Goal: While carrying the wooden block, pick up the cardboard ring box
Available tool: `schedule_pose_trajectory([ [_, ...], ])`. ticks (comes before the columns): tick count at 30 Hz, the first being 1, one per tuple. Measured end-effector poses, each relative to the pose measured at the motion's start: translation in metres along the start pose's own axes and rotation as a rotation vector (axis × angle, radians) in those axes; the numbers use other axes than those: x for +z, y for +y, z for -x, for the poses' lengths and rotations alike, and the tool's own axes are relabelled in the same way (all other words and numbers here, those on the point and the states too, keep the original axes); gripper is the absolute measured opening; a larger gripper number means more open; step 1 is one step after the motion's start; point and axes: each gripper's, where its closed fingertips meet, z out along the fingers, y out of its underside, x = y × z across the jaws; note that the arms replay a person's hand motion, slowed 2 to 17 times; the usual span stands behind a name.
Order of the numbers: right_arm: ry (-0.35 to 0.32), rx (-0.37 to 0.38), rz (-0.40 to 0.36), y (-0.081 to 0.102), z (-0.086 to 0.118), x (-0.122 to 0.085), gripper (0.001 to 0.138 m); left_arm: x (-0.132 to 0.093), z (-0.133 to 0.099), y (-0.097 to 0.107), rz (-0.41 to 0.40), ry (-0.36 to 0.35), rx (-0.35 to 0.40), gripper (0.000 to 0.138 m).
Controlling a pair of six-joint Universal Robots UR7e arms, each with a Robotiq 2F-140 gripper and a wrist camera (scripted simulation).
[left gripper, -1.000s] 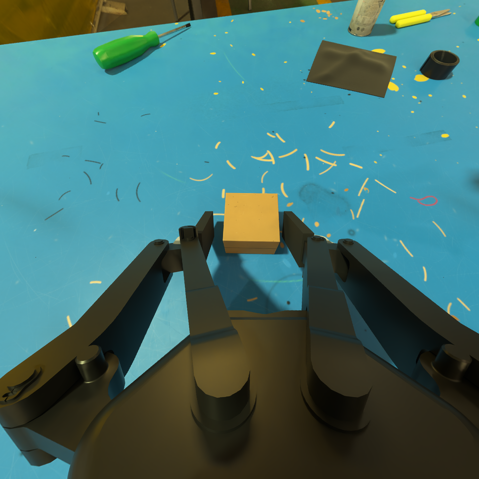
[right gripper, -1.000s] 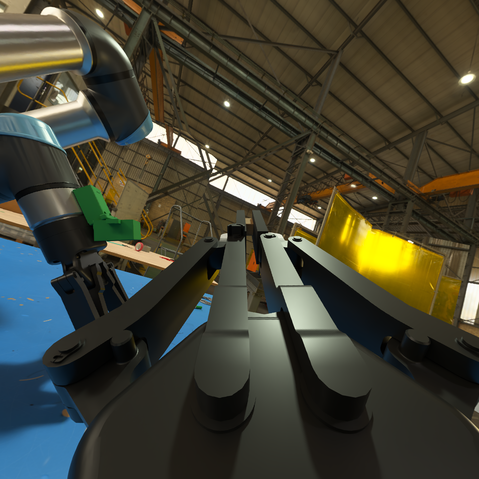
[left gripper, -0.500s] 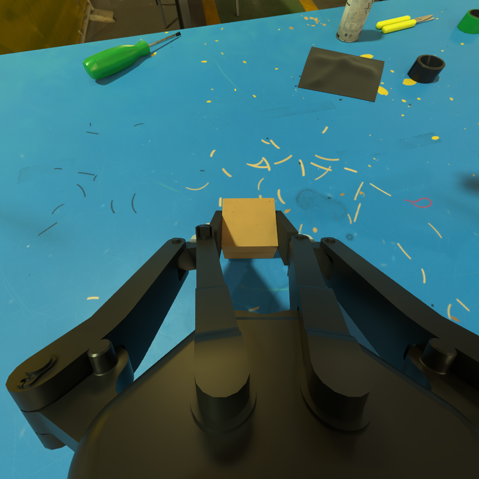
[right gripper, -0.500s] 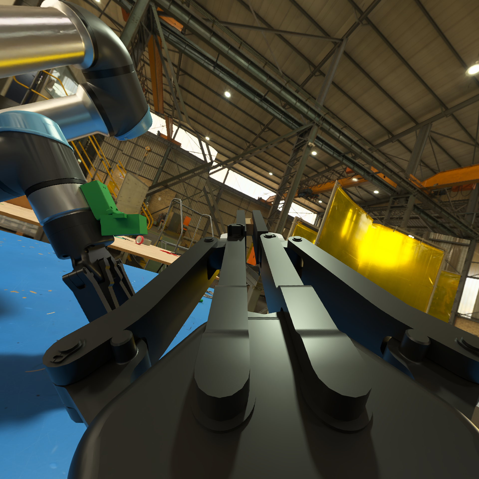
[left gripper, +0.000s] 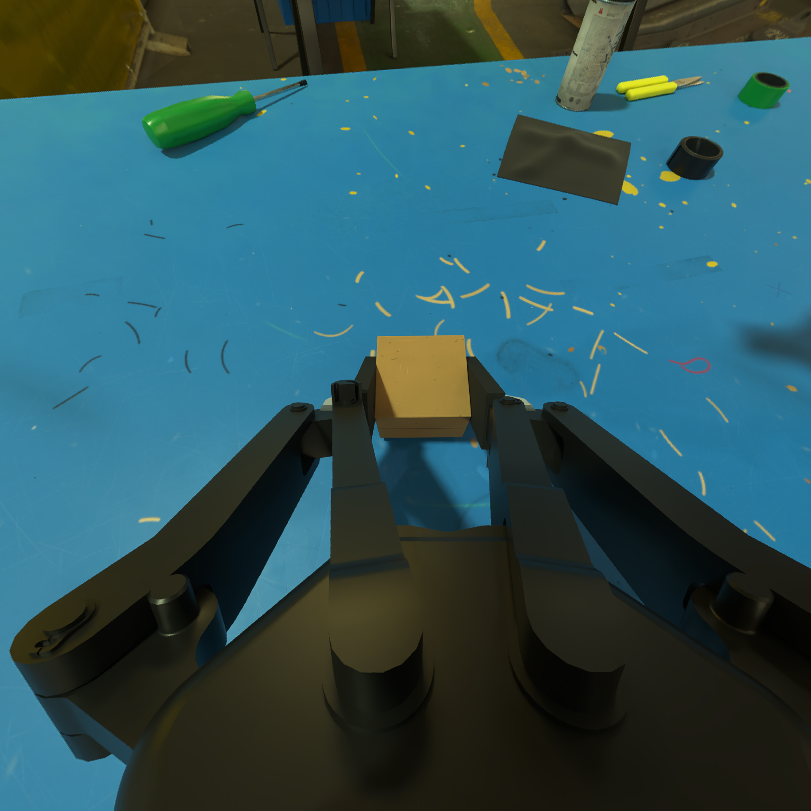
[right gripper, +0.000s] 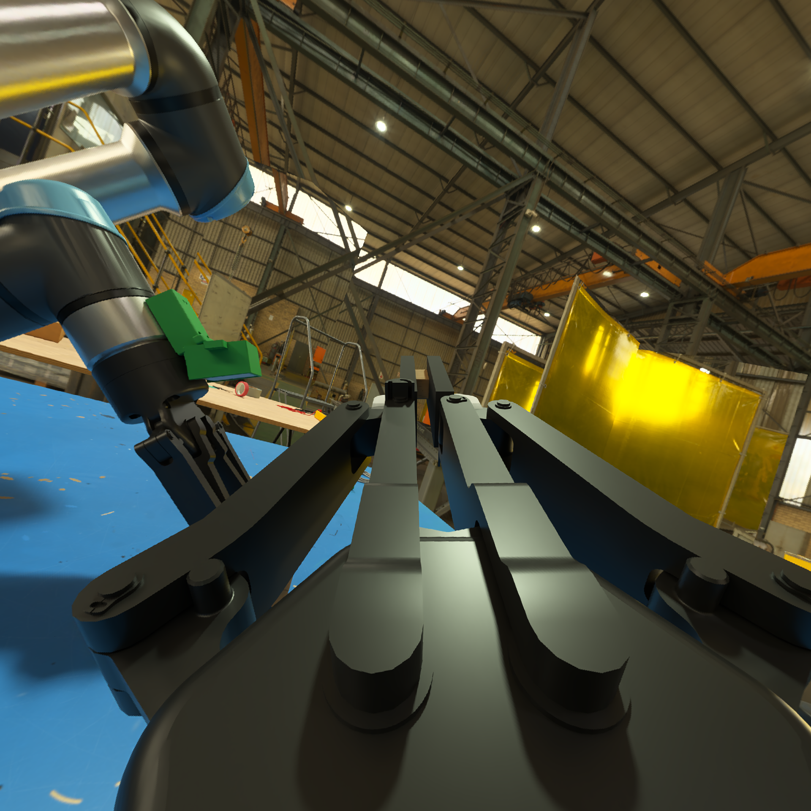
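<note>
The left gripper (left gripper: pixel 422 397) holds the cardboard ring box (left gripper: pixel 421 382) between its two fingers (both pads touch its sides) above the blue table (left gripper: pixel 263 210).

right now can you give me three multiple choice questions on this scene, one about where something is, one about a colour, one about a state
1. Where is the screwdriver lying?
A. far left of the table
B. beside the spray can
C. between the left gripper's fingers

2. What colour is the roll of tape at the far right corner?
A. red
B. green
C. white

3. What is the left gripper doing?
A. wide open over bare table
B. closed on the ring box
C. holding the screwdriver

Answers:
1. A: it lies near the far left edge, well away from the spray can.
2. B: the roll is bright green, next to a black ring.
3. B: both fingers press the tan box's sides.
</note>
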Motion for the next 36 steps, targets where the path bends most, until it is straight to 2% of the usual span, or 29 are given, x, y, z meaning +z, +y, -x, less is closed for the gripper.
schedule_pose_trajectory([
  [17,-0.010,-0.013,0.093,0.018,0.019,-0.001,0.008,-0.003,0.001,-0.007,-0.015,0.055,-0.068,0.050],
  [28,-0.019,-0.049,0.151,0.024,0.031,-0.003,0.008,-0.012,0.004,-0.016,-0.070,0.106,-0.156,0.050],
  [36,-0.015,-0.091,0.184,0.026,0.036,-0.007,0.008,-0.023,0.010,-0.024,-0.119,0.110,-0.187,0.050],
])
